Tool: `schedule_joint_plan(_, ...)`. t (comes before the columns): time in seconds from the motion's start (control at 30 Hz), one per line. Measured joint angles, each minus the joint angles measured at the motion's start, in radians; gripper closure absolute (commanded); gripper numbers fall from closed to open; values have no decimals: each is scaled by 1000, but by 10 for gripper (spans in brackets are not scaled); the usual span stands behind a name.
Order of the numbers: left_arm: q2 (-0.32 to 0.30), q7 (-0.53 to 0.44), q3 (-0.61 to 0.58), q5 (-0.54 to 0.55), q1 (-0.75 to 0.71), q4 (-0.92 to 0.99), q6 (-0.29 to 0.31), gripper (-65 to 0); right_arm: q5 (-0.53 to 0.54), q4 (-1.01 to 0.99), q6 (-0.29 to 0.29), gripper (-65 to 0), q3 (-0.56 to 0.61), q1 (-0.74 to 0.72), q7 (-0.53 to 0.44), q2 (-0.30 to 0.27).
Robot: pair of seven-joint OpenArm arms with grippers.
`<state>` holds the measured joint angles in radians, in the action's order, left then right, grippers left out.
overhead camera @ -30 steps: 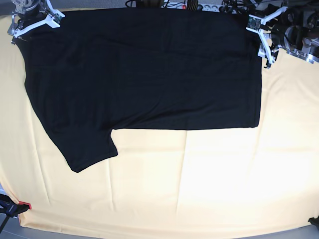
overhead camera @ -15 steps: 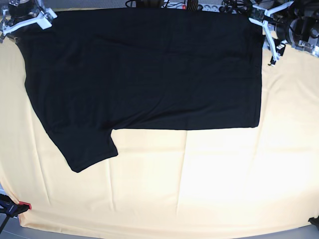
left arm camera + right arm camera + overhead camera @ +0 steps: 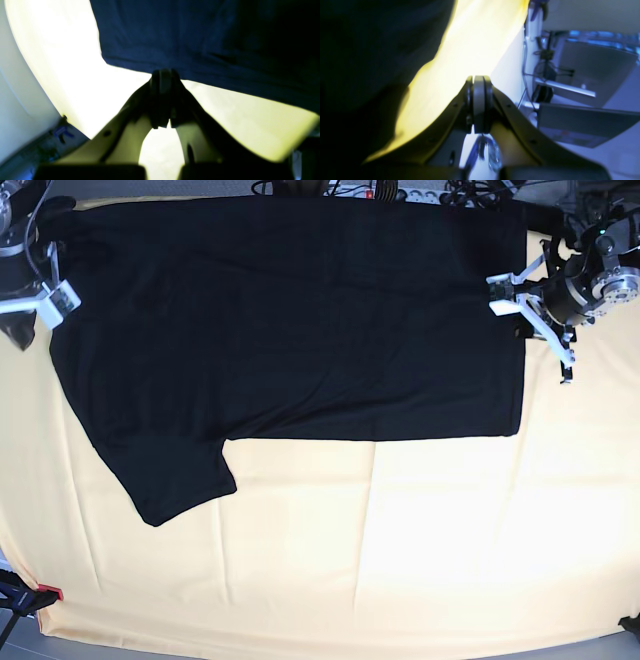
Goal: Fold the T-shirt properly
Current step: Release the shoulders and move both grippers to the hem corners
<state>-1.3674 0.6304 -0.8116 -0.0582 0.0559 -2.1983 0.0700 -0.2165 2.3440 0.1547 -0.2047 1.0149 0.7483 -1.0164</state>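
On the yellow cloth (image 3: 400, 540) the T-shirt (image 3: 290, 320) is lying flat, plain black side up, one sleeve pointing toward the near-left. We are seeing both grippers clenched on nothing — left gripper (image 3: 162, 75) hovering at the shirt's edge, right gripper (image 3: 478, 82) beside it.

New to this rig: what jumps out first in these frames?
The big black T-shirt fills the far half of the cream-yellow table cloth, lying flat with one sleeve jutting toward the near left of the base view. The two grippers flank it at the far corners, left gripper at the shirt's right edge, right gripper at its left edge. Both wrist views show the jaws pressed shut with no cloth between them.
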Motion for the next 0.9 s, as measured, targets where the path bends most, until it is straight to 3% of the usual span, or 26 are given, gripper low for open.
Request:
schedule_joint_plan(0.2,160,1,61,24,121,248,-138,0,254,-14,-129,0,0,-224,-47,12)
schedule_joint_plan(0.3,260,-12,230,154,125,381,-133,0,343,-114,-162,0,0,-315,-83,49)
schedule_joint_plan(0.43,423,-32,542,465,126,527,11,0,549,-294,-317,0,2,-463,-99,133)
schedule_joint_plan(0.53,526,-21,776,732,126,654,196,0,715,-429,-425,0,4,-583,-74,185)
schedule_joint_plan(0.6,570,30,895,884,127,752,298,0,805,-520,-474,0,1,-655,-30,214)
schedule_joint_plan(0.67,581,102,958,1025,125,849,358,0,873,-606,-525,0,-1,-714,0,226)
schedule_joint_plan(0.73,583,135,987,1110,120,936,388,0,922,-672,-576,0,-1,-762,8,227)
schedule_joint_plan(0.8,586,126,997,1144,124,1023,371,0,947,-705,-609,0,0,-803,18,227)
schedule_joint_plan(0.9,605,126,998,1194,125,1132,340,0,950,-711,-608,0,-1,-838,33,227)
